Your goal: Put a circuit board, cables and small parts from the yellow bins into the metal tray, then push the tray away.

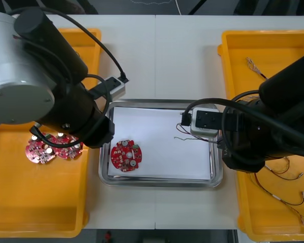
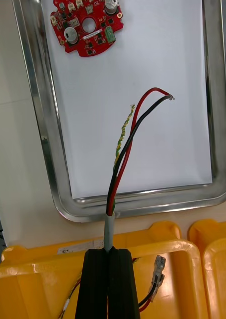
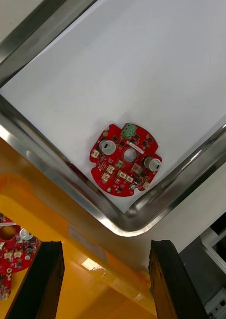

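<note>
The right gripper (image 2: pixel 109 255) was closed on a cable (image 2: pixel 123 149), with the grey sheathed end clamped between fingers that stood almost together. The cable ran straight ahead from the fingertips, its long axis in line with them. Its red, black and twisted yellow strands therefore hung over the white floor of the metal tray (image 2: pixel 142 207), while the gripper itself sat at the tray's right rim, beside a yellow bin (image 2: pixel 172 244). The circuit board (image 2: pixel 87 25) lay in the tray well apart from the strand tips. The release probably called for a short advance over the tray beforehand. The left gripper (image 3: pixel 105 244) stood wide open and empty at the tray's left rim — the farther arm from the cable.
</note>
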`<state>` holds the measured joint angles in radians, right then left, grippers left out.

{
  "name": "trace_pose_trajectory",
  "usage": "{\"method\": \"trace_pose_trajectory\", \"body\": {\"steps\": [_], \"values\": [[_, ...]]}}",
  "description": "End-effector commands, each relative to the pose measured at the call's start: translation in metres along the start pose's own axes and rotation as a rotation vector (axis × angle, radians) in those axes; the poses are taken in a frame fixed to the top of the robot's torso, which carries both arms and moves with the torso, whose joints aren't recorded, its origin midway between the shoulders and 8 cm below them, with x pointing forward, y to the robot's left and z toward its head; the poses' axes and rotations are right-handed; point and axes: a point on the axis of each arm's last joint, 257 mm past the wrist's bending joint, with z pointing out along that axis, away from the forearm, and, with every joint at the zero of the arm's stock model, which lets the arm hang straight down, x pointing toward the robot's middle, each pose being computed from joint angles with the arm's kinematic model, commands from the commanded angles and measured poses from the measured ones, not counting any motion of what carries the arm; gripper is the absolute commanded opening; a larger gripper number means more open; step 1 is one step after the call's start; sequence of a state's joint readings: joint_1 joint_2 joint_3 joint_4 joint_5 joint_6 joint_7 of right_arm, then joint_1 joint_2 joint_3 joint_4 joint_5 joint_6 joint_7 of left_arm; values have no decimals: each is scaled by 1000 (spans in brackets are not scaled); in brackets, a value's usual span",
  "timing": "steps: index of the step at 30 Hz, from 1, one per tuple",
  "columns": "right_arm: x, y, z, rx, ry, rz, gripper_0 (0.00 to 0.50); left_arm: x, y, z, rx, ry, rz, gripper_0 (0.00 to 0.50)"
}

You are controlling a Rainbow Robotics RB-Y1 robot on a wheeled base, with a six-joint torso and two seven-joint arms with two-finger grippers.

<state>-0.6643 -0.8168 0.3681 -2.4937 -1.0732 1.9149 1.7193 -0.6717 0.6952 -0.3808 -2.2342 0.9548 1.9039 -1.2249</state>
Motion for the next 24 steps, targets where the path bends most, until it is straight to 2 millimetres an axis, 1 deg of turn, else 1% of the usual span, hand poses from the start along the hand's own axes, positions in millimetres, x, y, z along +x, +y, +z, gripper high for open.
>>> {"method": "trace_pose_trajectory", "body": {"steps": [1,3,5,10,13,20,24], "values": [[-26,-3,9,20,-26,-28,0,-10,26,-35,-57,-60,33,500],[-31,-5,17,25,-27,-32,0,-7,35,-42,-61,-64,47,500],[-36,-4,24,25,-31,-35,0,-2,42,-45,-62,-60,48,500],[-43,-7,49,30,-30,-28,0,17,65,-50,-85,-45,51,500],[-44,-6,62,28,-24,-26,0,22,77,-54,-97,-46,22,500],[-38,0,88,21,2,-32,0,23,103,-60,-104,-58,-62,500],[-38,7,109,3,0,-30,0,26,122,-60,-118,-51,-110,500]]}}
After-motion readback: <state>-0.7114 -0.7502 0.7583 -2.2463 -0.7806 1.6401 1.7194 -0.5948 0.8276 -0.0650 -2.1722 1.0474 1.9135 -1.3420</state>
